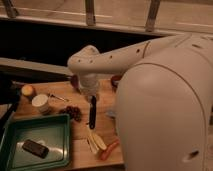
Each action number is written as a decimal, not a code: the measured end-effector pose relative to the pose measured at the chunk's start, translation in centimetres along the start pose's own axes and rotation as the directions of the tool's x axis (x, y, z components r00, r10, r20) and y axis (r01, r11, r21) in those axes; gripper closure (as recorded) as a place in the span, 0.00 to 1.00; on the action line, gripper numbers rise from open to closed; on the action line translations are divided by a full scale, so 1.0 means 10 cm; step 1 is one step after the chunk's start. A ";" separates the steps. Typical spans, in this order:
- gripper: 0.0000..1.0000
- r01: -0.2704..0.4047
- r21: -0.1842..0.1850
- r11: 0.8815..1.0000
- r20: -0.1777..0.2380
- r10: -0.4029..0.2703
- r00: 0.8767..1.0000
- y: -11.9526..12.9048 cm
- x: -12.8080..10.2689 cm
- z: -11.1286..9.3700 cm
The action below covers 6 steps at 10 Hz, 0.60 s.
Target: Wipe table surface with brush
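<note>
green tray (52,134) holds dark block (35,148) | white cup (40,103) behind tray (upright) | peeled banana (95,142) right of tray

The one camera looked from high and close behind the robot's white arm (165,110), facing down and forward over the worktop (80,147). The arm's bulk filled the near right of the view. The worktop lay at lower left, with a dark wall (45,47) beyond. The end effector (91,97) hung mid-view above the worktop, clamped on the brush (92,115).
</note>
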 end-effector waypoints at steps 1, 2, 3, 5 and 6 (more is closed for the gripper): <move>1.00 0.002 -0.033 0.999 0.007 -0.002 1.000 -0.04 -0.11 0.13; 1.00 0.005 -0.044 0.999 0.014 -0.004 1.000 -0.09 -0.26 0.20; 1.00 0.016 -0.048 0.999 0.017 -0.016 1.000 -0.09 -0.40 0.27; 1.00 0.018 -0.068 0.998 0.002 -0.018 1.000 -0.14 -0.56 0.48; 1.00 0.015 -0.106 0.994 -0.017 -0.016 1.000 -0.15 -0.56 0.58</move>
